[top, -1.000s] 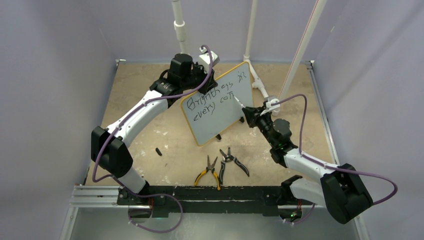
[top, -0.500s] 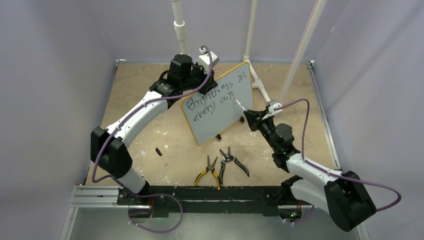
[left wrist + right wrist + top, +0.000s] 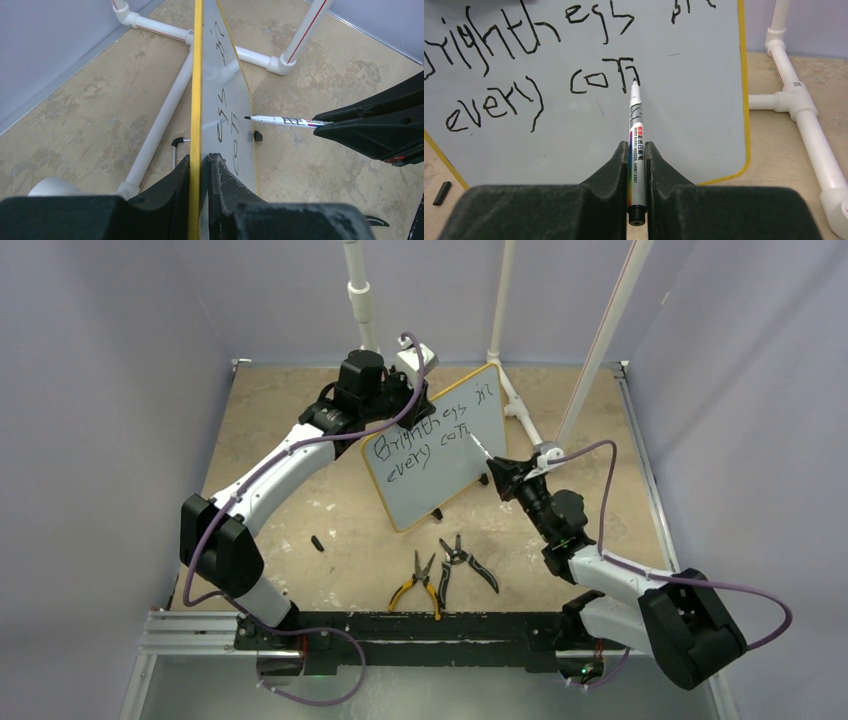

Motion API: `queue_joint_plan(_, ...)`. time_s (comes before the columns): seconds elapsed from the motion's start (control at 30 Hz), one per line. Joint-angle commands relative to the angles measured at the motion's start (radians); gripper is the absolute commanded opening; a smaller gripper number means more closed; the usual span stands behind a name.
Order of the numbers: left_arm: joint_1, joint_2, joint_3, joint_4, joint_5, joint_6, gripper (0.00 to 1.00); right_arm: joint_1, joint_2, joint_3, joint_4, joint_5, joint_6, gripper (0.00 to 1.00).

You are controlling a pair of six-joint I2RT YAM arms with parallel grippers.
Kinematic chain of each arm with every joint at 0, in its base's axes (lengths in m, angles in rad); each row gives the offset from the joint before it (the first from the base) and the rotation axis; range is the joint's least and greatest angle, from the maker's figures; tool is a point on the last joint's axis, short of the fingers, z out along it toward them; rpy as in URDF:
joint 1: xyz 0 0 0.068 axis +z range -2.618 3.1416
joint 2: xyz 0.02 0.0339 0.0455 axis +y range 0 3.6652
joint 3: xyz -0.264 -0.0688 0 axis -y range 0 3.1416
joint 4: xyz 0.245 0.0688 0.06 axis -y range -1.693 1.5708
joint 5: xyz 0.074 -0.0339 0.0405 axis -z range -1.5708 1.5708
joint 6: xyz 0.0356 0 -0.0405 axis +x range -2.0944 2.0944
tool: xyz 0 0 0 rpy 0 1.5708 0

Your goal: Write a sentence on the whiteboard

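Two lines of the sentence [image 3: 524, 60] are showing on the whiteboard [image 3: 440, 455], upright on the table [image 3: 330, 510]; "corner" is looking unfinished. Left gripper [image 3: 200, 165] is clamping its rim; right gripper [image 3: 637, 150] is pinching the marker [image 3: 636, 120] at the last letters.

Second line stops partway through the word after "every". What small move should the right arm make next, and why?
Probably shift the marker tip further along the line to start the next letter: it sits at the last stroke's foot, bare whiteboard lies beyond it, and the left gripper clamps the board's edge.
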Motion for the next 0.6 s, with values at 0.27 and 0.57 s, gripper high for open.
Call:
queue_joint_plan(0.27, 0.004, -0.032, -0.025, 0.004, -0.032, 0.037, 0.00, 0.003, 0.052, 0.031, 0.113, -0.013, -0.024, 0.00)
queue_joint_plan(0.57, 0.004, -0.036, -0.028, 0.006, -0.030, 0.037, 0.00, 0.003, 0.097, 0.051, 0.141, -0.021, -0.022, 0.00)
